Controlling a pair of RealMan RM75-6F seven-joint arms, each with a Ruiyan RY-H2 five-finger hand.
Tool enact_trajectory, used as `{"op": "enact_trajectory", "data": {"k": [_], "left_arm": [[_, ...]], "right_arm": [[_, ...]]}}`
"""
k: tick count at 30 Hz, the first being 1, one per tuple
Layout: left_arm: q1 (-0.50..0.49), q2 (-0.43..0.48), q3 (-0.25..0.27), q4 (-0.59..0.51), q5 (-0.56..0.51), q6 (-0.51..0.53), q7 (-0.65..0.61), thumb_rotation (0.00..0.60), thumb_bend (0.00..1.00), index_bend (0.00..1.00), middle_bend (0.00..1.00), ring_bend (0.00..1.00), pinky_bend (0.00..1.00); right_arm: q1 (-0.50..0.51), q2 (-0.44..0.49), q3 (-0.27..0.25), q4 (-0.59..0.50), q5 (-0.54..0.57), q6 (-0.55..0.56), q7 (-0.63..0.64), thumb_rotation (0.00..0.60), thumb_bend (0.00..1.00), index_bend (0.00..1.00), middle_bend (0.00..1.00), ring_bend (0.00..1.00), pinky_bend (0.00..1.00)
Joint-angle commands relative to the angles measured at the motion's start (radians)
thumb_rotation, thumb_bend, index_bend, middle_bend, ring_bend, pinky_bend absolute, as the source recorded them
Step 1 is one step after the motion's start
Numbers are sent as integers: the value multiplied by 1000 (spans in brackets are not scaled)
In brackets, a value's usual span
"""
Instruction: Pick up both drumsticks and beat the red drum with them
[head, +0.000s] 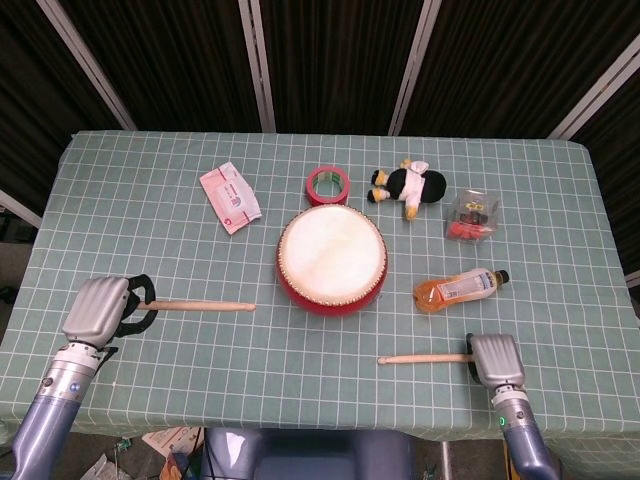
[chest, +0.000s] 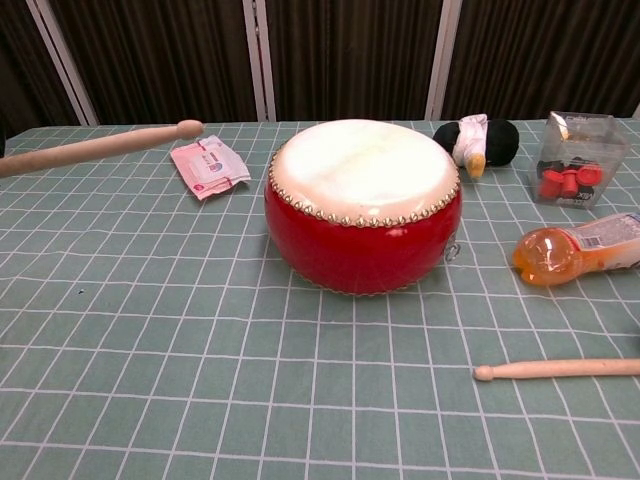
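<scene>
Nearest the robot, the right hand (head: 496, 358) sits low at the front edge of the table (head: 300, 400), its back to the head camera, right at the butt end of the right drumstick (head: 422, 357); whether its fingers are clamped on the stick or not, I cannot tell. That stick lies flat on the green checked cloth, tip pointing left, clear of the drum. Over on the other side, the left hand (head: 100, 310) has its fingers wrapped around the handle of the left drumstick (head: 200, 306), and in the chest view that stick (chest: 100, 146) rides above the cloth, tip aimed toward the drum but well short of it. Centre stage, the red drum (head: 331, 259) stands upright, pale skin facing up, nothing touching it. Just to its right lies an orange bottle (head: 456, 290) on its side. Further back, a roll of red tape (head: 326, 184) sits just behind the drum, a pink packet (head: 230, 197) off to the left, a black and white plush toy (head: 410, 186) to the right, and a clear plastic box (head: 472, 217) with red pieces inside beyond it
</scene>
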Motion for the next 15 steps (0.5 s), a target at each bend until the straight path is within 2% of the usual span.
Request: {"op": "enact_trajectory", "data": {"k": [1, 3, 8, 15], "left_arm": [[0, 2, -1, -1, -1, 0, -2, 600, 568, 782, 1000, 1000, 1000], [0, 3, -2, -1, -1, 1, -3, 600, 568, 782, 1000, 1000, 1000], [0, 9, -7, -1, -6, 0, -12, 600, 568, 782, 1000, 1000, 1000], [-9, 7, -13, 9, -16, -11, -12, 600, 568, 782, 1000, 1000, 1000]], "right_arm": [[3, 31, 3, -61, -32, 6, 37, 600, 518, 889, 1000, 1000, 922], [6, 50, 8, -95, -43, 8, 53, 600, 549, 914, 1000, 1000, 926], [13, 162, 45, -258, -54, 16, 127, 600, 620, 964, 1000, 1000, 947], [17, 326, 112, -437, -1, 16, 238, 600, 643, 978, 1000, 1000, 947]]}}
